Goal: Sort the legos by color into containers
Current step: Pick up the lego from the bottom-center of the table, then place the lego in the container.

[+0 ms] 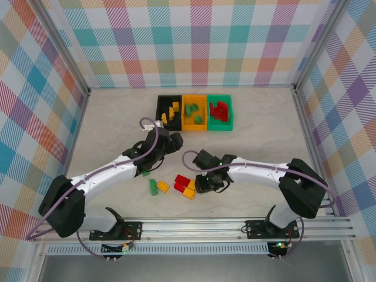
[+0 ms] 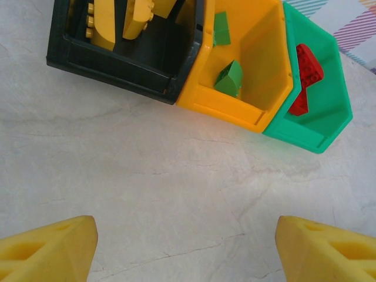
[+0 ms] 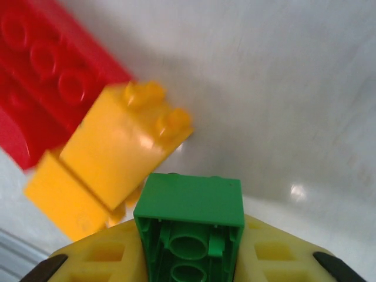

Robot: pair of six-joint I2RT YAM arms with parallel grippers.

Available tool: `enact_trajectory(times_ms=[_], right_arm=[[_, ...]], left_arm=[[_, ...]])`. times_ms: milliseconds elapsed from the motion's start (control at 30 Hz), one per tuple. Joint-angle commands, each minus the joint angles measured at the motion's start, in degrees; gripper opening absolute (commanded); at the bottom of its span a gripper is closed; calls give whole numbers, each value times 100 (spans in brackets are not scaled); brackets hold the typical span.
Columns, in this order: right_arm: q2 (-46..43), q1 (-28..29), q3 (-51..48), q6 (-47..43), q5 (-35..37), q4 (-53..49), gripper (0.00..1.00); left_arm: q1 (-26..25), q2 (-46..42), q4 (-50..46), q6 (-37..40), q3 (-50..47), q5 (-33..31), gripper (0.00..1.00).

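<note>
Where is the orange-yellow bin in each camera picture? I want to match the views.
Top external: the orange-yellow bin is the middle of three, at the far centre of the table.
Left wrist: upper centre, with green bricks inside.
Right wrist: this camera faces the held green brick, a red brick and a yellow brick.
Shared landmark: the black bin touching its left side, in the top and left wrist views.

Three bins (image 1: 194,127), two arms (image 1: 111,170), about six loose bricks (image 1: 153,187), one held green brick (image 3: 191,202).
</note>
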Motion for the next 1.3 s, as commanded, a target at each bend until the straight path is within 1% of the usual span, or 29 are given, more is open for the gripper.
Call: enact_trajectory(times_ms=[0, 200, 267, 400, 533, 667, 733, 867, 900, 933, 1000, 1067, 1167, 1267], right_arm=[[168, -546, 396, -494, -116, 407, 31], [628, -1540, 1477, -897, -204, 592, 31], [886, -1737, 1938, -1012, -177, 605, 31], [1707, -2028, 3030, -1322, 7, 419, 31], [2647, -2197, 4273, -1790, 486, 14, 31], [3564, -2466, 5647, -2010, 507, -430, 32], [4021, -2555, 6413, -2072, 510, -813, 33], [4738, -2608, 7666, -2280, 633, -1233, 37], [4926, -2603, 8014, -2347, 704, -1363, 39], [5090, -2603, 8293, -2395, 781, -1498, 42], [5378, -2616, 8902, -2481, 909, -1756, 52], [5408, -2612, 9027, -2508, 867, -1798, 56], [5196, -2605, 8851, -2448, 587, -1813, 57], [4565, -2512, 8070, -2491, 272, -1519, 58]], left_arm=[[40, -191, -252, -16, 101, -103, 79], [40, -244, -524, -16, 179, -99, 80], [47, -231, -683, 2, 279, -94, 80], [49, -264, -760, 8, 308, -43, 80], [41, -342, -889, 25, 334, -52, 80], [49, -478, -970, 28, 248, -245, 80], [49, -540, -1043, 43, 238, -344, 80], [49, -560, -1086, 113, 260, -512, 80], [57, -555, -1321, 116, 287, -555, 80], [58, -549, -1346, 124, 296, -578, 80], [66, -534, -1399, 158, 326, -609, 80], [71, -527, -1470, 175, 366, -668, 80], [75, -546, -1476, 179, 366, -724, 80], [75, -541, -1462, 179, 367, -758, 80]])
